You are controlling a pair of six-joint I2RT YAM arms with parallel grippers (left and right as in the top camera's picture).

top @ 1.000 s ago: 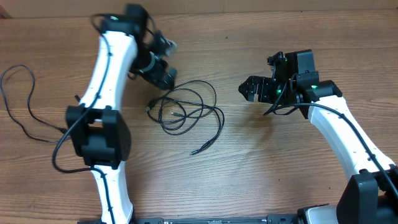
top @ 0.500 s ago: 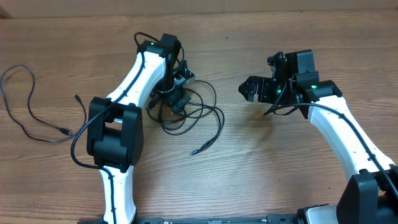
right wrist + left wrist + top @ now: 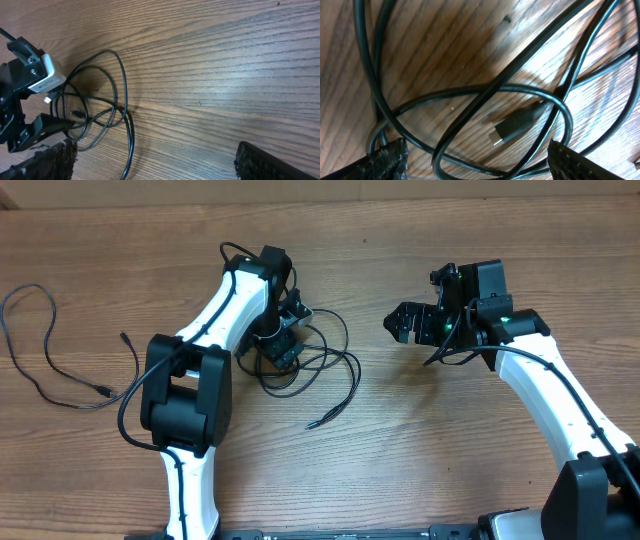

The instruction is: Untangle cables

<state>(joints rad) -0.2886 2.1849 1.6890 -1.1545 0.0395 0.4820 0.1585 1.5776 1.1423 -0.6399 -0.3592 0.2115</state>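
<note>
A tangle of thin black cables (image 3: 325, 360) lies in loops on the wooden table near its middle. My left gripper (image 3: 283, 350) is down on the tangle's left side. In the left wrist view it (image 3: 482, 167) stands open, its fingertips (image 3: 385, 160) straddling several crossing loops (image 3: 470, 92) and a plug with a silver tip (image 3: 516, 125). My right gripper (image 3: 402, 321) hovers open to the right of the tangle, holding nothing. In its own view the right gripper (image 3: 155, 165) faces bare wood, with the tangle (image 3: 120, 97) ahead to the left.
A separate long black cable (image 3: 40, 355) lies spread at the table's far left, its ends (image 3: 124, 337) near my left arm's elbow. The table's back edge (image 3: 400, 198) runs along the top.
My left arm swung from the back left over to the tangle and came down on it, its jaws narrowing slightly. The right arm has not moved.
</note>
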